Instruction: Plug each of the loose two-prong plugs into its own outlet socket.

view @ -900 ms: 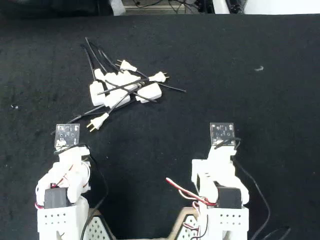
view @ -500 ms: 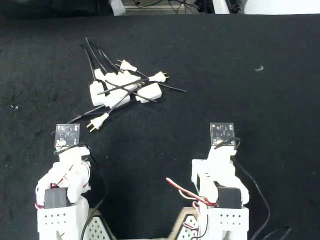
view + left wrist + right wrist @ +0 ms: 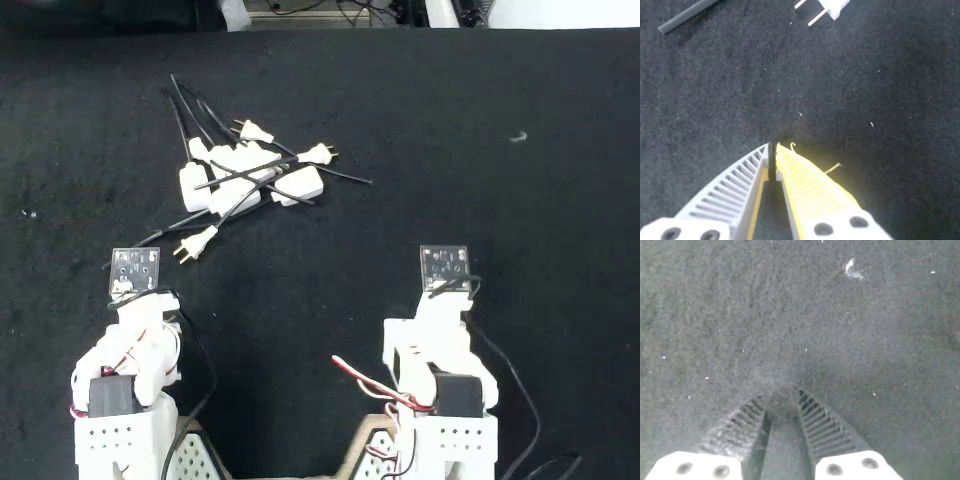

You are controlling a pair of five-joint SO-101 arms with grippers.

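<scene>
Black felt tabletop (image 3: 500, 180) lies open from twelve round to four o'clock — a heap of white plastic plugs and sockets laced with black cords (image 3: 250, 170) blocks ten-thirty, a stray white two-prong plug (image 3: 197, 243) at nine.

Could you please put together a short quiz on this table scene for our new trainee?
1. True or false: the left gripper and the right gripper are both shut and hold nothing.
2. Which does the pile of sockets and cords lie nearer to? A: the left arm. B: the right arm. C: it is the same distance from both.
3. Fill in the missing word: the lone plug lying apart from the pile has ___ prongs.

Key: 1 true; 2 A; 3 two.
</scene>
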